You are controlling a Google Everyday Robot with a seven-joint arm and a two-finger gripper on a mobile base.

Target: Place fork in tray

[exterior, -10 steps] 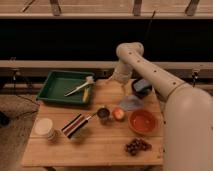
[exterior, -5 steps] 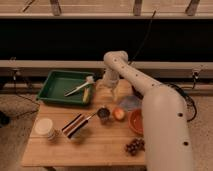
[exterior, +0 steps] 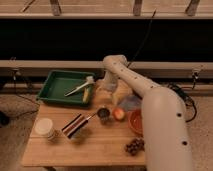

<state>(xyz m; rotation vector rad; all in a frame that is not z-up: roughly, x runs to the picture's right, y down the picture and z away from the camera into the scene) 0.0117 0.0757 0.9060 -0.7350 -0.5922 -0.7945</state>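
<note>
The fork (exterior: pixel 91 117) is a short silvery piece lying on the wooden table (exterior: pixel 100 145), between the small dark cup (exterior: pixel 103 114) and a dark striped packet (exterior: pixel 74 125). The dark green tray (exterior: pixel 54 80) sits at the table's back left. It holds a long pale utensil with a whitish head (exterior: pixel 80 89) and a yellow stick-like item (exterior: pixel 86 94). My gripper (exterior: pixel 103 90) hangs down from the bent arm, just right of the tray's right rim and behind the cup. It is above and apart from the fork.
An orange bowl (exterior: pixel 136 123) stands at the right, partly behind my arm. A small orange-red fruit (exterior: pixel 119 114) is beside the cup. A white round container (exterior: pixel 44 128) sits front left, and a dark clump (exterior: pixel 134 146) front right. A pale bag (exterior: pixel 128 102) lies mid-right.
My arm has swung left, from over the right part of the table to beside the tray's right rim. The fork and the other things have not moved.
</note>
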